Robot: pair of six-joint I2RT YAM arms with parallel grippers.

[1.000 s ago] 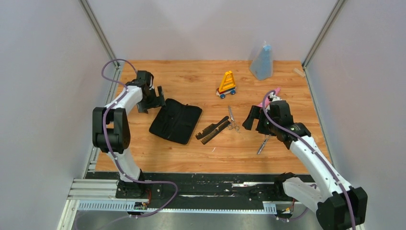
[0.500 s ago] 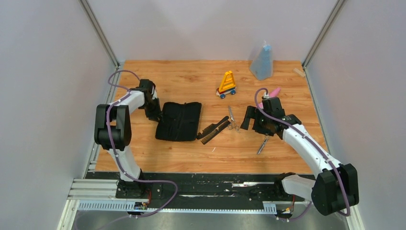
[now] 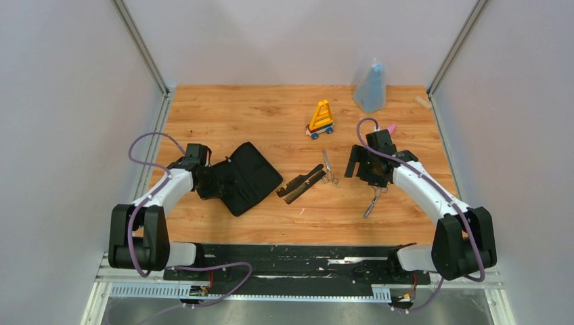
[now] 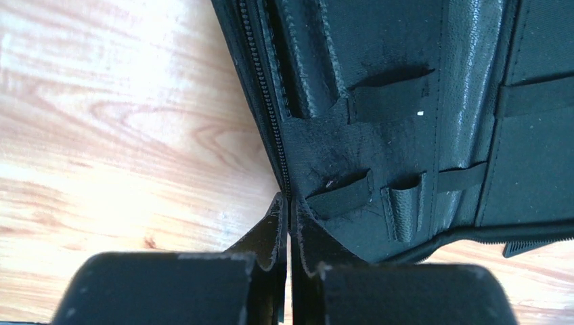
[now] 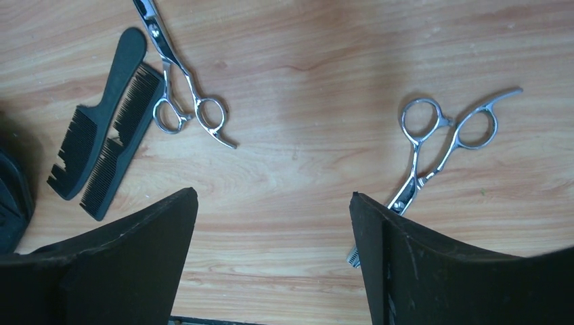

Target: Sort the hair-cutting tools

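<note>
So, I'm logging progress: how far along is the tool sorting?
Done: nothing; the black case shows only empty loops. In hand: the left gripper pinches its edge, jaws shut; the right gripper hovers open. Left: both combs and both scissors, all lying on the table.

The scissors (image 5: 161, 39) are silver, combs (image 5: 107, 84) and case (image 3: 245, 177) black.
</note>
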